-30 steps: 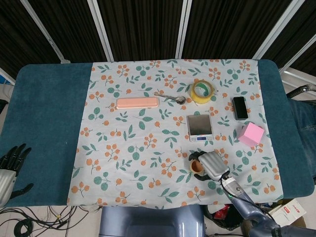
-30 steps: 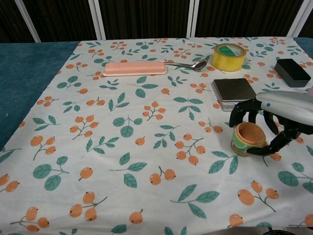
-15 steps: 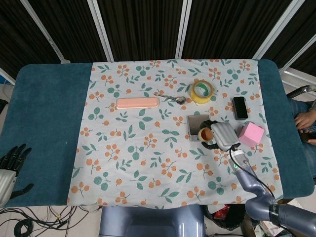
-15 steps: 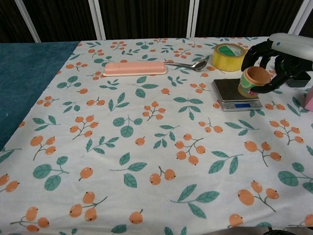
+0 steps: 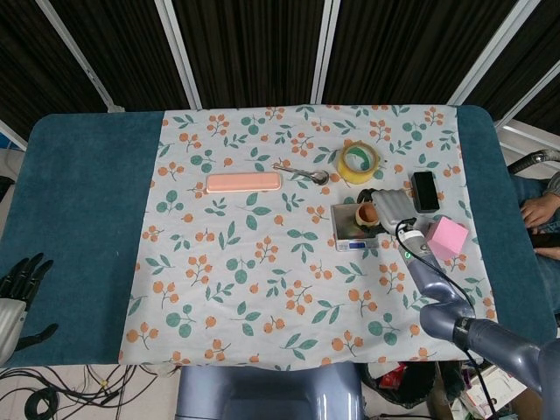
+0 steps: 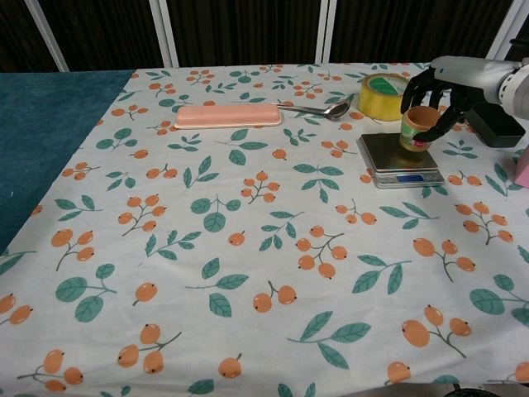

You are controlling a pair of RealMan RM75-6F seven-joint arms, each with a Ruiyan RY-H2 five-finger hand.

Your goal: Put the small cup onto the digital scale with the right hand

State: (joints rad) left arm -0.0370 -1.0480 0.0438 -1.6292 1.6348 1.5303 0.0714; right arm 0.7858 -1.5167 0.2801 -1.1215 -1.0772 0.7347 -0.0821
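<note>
My right hand (image 5: 388,208) (image 6: 446,87) grips the small orange cup (image 5: 367,213) (image 6: 418,126) with a green band and holds it over the silver digital scale (image 5: 350,229) (image 6: 397,160). The cup's base is at or just above the platform; contact is unclear. The scale's display glows blue at its near edge. My left hand (image 5: 19,289) hovers with its fingers spread and nothing in it above the teal cloth at the table's near left; the chest view does not show it.
A yellow tape roll (image 5: 360,162) (image 6: 388,85) lies just behind the scale, with a spoon (image 5: 302,173) (image 6: 318,108) and a peach case (image 5: 243,182) (image 6: 228,116) further left. A black box (image 5: 425,191) (image 6: 494,122) and a pink cube (image 5: 446,238) sit to the right.
My right hand lifted the cup from the near cloth, carried it away from me to the scale, and now holds it over the platform's middle.
</note>
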